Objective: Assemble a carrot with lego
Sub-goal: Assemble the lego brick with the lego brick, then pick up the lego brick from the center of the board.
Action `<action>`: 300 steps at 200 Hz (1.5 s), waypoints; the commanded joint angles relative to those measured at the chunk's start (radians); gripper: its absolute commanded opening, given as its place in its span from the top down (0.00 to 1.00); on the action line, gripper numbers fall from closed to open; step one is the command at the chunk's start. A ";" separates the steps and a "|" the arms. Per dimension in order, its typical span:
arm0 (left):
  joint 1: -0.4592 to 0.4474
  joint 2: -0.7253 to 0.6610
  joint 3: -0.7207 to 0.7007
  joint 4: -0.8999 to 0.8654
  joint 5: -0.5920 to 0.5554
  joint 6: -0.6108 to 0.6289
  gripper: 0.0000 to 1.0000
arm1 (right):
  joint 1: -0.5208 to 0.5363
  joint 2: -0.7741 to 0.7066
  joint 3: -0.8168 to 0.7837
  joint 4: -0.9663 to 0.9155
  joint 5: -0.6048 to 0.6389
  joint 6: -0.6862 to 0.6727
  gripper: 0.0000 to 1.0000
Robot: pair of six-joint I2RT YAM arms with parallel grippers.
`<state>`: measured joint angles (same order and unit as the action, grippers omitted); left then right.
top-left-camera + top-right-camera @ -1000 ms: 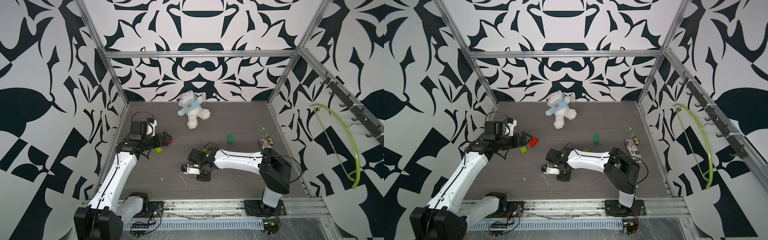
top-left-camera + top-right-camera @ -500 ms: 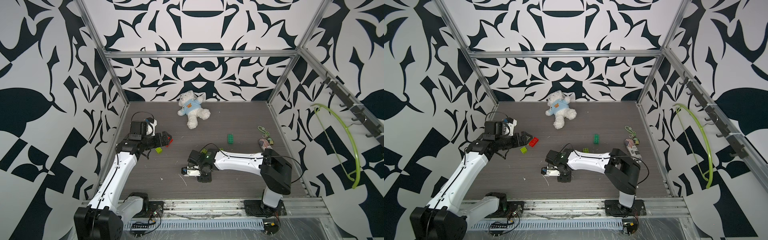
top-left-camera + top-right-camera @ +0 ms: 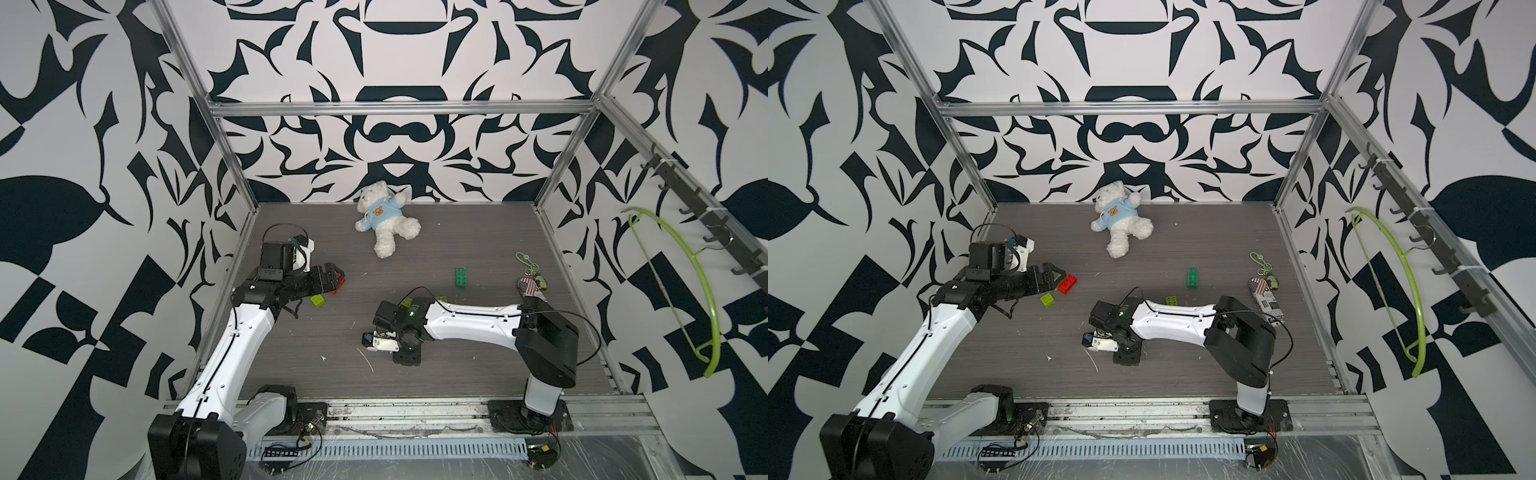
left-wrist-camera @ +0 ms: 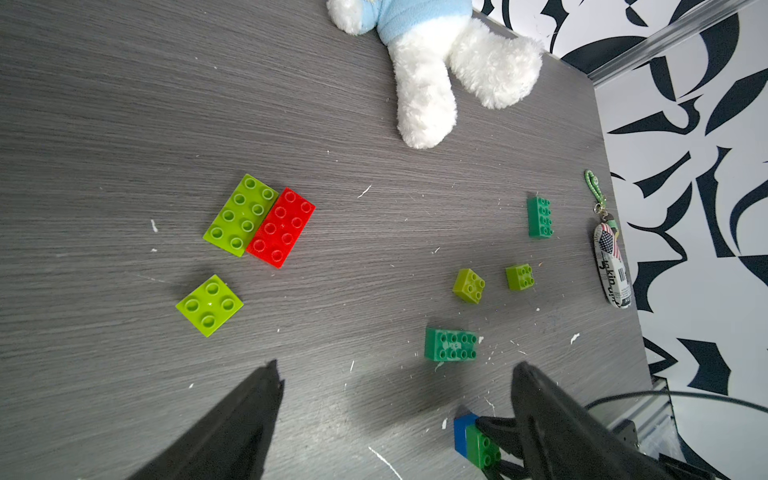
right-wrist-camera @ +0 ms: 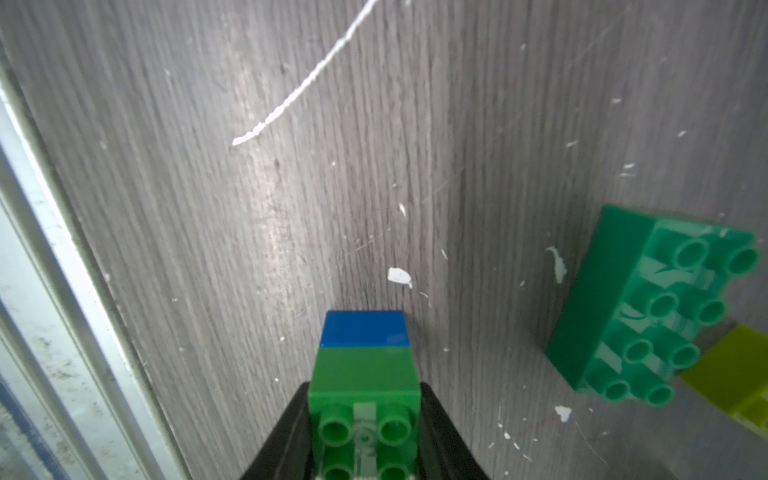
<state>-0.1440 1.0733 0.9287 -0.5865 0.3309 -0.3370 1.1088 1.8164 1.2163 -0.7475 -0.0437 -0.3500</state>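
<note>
— Fingers (image 4: 249, 415) of the left gripper (image 4: 395, 370) stand wide apart with nothing between them, hanging over the grey wood-grain table (image 4: 104, 104). What worries you there?

— Ahead of those tips a lime-green eight-stud plastic brick (image 4: 240, 215) and a red eight-stud plastic brick (image 4: 280, 227) lie flat, long sides touching, with a lime-green four-stud plastic brick (image 4: 209, 304) nearer the tips. A descent slightly off line would probably shove the pair along instead of straddling one.

— And the right gripper (image 5: 363, 399)?

— Its fingers (image 5: 291, 428) are clamped on a dark green four-stud plastic brick (image 5: 363, 374). A small blue plastic brick (image 5: 365, 328) is pressed onto that brick's far end, beyond the tips, facing the table. Whether the blue one touches the surface I cannot tell.

— Is that the carrot?

— Only its tip, I'd judge; the other pieces lie loose. The blue brick hangs on the stud joint alone, so a skewed press against anything could pop it off.

— Anything close by?

— A dark green eight-stud plastic brick (image 5: 648, 316) lies just beside the right fingers. A careless sideways swing could knock it askew and spoil the next join. The white plush teddy bear (image 4: 424, 83) sits well beyond both grippers, out of harm's way.
</note>
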 commanded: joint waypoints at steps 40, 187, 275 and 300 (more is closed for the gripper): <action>0.004 -0.015 -0.013 0.010 0.015 0.002 0.06 | 0.004 0.060 -0.095 0.004 0.017 0.013 0.64; 0.004 -0.006 -0.007 0.007 0.003 0.002 0.06 | -0.032 -0.134 0.013 0.021 -0.094 0.018 0.18; 0.003 -0.020 0.007 0.003 0.004 -0.015 0.07 | -0.281 -0.053 0.057 0.200 -0.172 0.015 0.25; 0.003 -0.033 0.004 -0.003 -0.021 -0.010 0.07 | -0.282 0.019 0.085 0.201 -0.175 -0.015 0.24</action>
<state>-0.1440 1.0664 0.9249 -0.5812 0.3294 -0.3508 0.8207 1.8156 1.2446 -0.5541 -0.2138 -0.3241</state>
